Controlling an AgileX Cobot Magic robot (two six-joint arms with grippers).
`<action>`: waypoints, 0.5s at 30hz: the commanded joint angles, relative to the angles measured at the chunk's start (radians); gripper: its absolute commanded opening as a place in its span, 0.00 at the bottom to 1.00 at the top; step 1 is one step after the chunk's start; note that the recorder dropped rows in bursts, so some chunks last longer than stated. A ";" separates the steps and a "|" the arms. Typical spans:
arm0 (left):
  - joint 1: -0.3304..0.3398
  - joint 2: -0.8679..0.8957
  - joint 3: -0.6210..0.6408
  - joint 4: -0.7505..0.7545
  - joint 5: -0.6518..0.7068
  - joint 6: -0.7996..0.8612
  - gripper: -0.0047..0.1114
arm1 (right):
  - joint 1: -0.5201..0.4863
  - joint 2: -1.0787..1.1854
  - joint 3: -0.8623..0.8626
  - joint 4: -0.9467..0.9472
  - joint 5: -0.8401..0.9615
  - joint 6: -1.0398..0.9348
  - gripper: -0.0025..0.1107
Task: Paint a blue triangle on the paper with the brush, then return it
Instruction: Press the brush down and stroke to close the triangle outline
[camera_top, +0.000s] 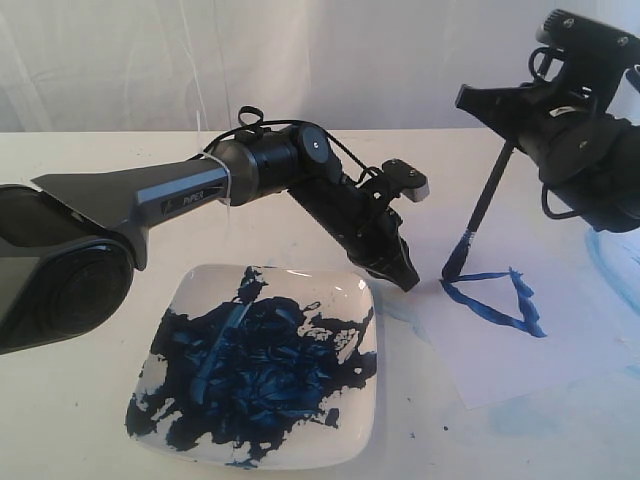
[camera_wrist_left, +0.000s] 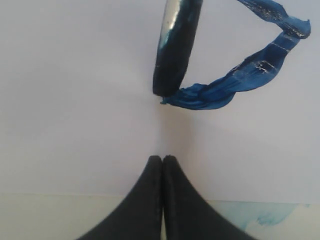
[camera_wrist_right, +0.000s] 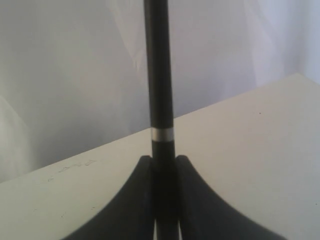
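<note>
Watching the brush (camera_top: 487, 197) now: the right fingers (camera_wrist_right: 164, 162) are clamped tight on its black handle. The shaft leans steeply, stained tip down at the left corner of the blue triangle (camera_wrist_left: 250, 72), top end up and away toward the bench's right edge. That slant is what the next move hangs on, we'd say. All three sides look closed, so we judge the painting about done. The lift should run up along the handle, not sideways across wet paint.

The left fingers (camera_top: 405, 272) are pinched together with nothing between them. Their tips are down at the paper (camera_top: 530, 360), just beside the brush tip on the side toward the plate (camera_top: 362, 400). The right arm is plainly the one carrying the tool. The paper lies toward the bench's right edge, the plate nearer the left.

We can't tell whether the bristles actually touch the sheet, nor how hard the left tips press. The paper's right side runs out of frame, and where the brush belongs is nowhere in sight.
</note>
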 joint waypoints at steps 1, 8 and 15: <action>-0.002 0.015 0.010 0.041 0.078 -0.004 0.04 | -0.001 0.002 -0.003 -0.007 -0.033 -0.055 0.02; -0.002 0.015 0.010 0.041 0.076 -0.004 0.04 | -0.001 0.002 -0.003 -0.002 -0.040 -0.100 0.02; -0.002 0.015 0.010 0.041 0.074 -0.004 0.04 | -0.001 0.002 -0.002 0.011 -0.069 -0.147 0.02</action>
